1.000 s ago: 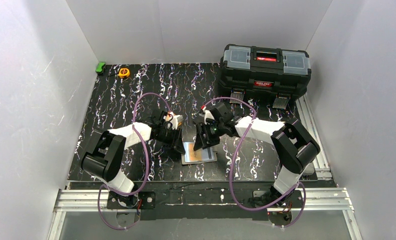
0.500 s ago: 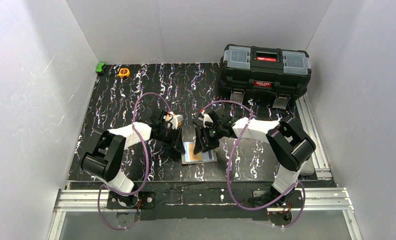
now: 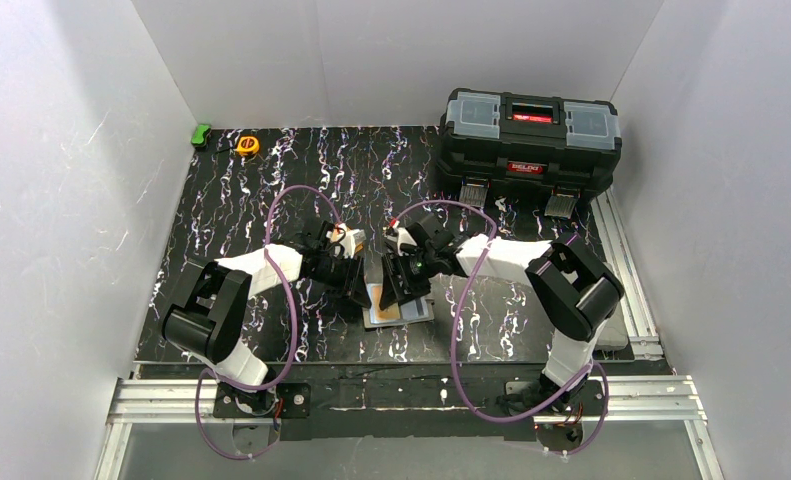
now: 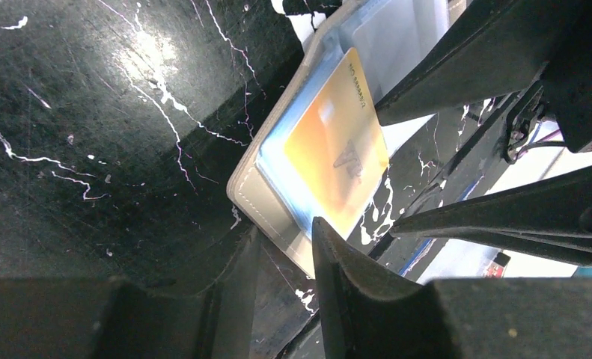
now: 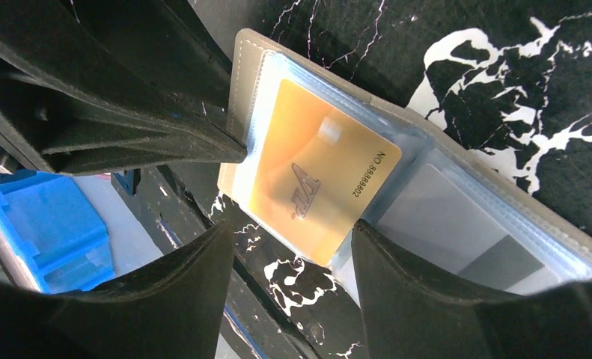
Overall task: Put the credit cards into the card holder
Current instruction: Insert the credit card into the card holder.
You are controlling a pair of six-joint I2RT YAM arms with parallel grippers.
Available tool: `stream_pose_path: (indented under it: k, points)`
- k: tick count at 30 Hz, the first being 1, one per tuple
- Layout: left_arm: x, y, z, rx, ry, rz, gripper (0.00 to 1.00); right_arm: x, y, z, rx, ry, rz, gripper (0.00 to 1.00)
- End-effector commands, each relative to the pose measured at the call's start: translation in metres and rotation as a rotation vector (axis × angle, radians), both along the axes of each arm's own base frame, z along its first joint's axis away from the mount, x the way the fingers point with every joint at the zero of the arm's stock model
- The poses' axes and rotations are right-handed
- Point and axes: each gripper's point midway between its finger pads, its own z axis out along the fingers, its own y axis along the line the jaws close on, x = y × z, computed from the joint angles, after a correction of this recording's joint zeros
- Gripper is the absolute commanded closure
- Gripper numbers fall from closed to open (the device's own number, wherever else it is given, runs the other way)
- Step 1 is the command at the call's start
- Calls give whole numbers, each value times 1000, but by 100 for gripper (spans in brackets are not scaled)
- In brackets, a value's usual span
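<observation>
The taupe card holder [image 3: 421, 312] lies open on the black marbled table between both arms. A gold-orange credit card [image 5: 322, 179] sits partway in its clear left pocket [image 4: 337, 149], one corner sticking out. A pale grey card [image 5: 457, 232] fills the neighbouring pocket. My right gripper [image 5: 294, 228] hangs open just over the holder [image 5: 502, 202], jaws straddling the gold card's free corner. My left gripper [image 4: 285, 228] stands at the holder's left edge [image 4: 259, 194] with a narrow gap between its jaws. One fingertip [image 4: 324, 232] rests on the holder's corner. Nothing is pinched.
A black toolbox [image 3: 529, 135] stands at the back right. A yellow tape measure [image 3: 248, 145] and a small green object [image 3: 202, 133] lie at the back left. White walls close in three sides. A blue box [image 5: 46, 224] shows beyond the table's near edge.
My right gripper has shifted a little to the left over the card holder. The left gripper has stayed at the holder's edge, its jaws a touch wider.
</observation>
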Motion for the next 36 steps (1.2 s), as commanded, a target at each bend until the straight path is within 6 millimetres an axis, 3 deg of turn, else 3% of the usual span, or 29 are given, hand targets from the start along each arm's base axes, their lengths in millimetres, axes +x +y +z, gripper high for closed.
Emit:
stream_pose_path:
  k: [1, 11, 18, 23, 29, 34, 36]
  points:
    - [3, -7, 15, -51, -15, -19, 69, 10, 15, 15, 41, -32, 6, 34]
    - [5, -9, 20, -65, -18, -19, 69, -1, 22, 17, 64, -16, 56, 34]
    - [-1, -11, 28, -95, 0, -40, 80, 6, 1, 15, 29, -35, 9, 32]
    - [-4, -18, 34, -146, 15, -49, 91, 5, -4, 17, 35, -31, 4, 30]
    - [-4, -14, 29, -121, 15, -50, 91, 20, -12, 35, 52, -72, -32, 27]
    - [1, -14, 30, -107, 5, -36, 91, 30, -19, 39, 12, -121, -61, 27]
    - [0, -10, 26, -77, 7, -30, 79, 45, -26, 43, -23, -169, -91, 26]
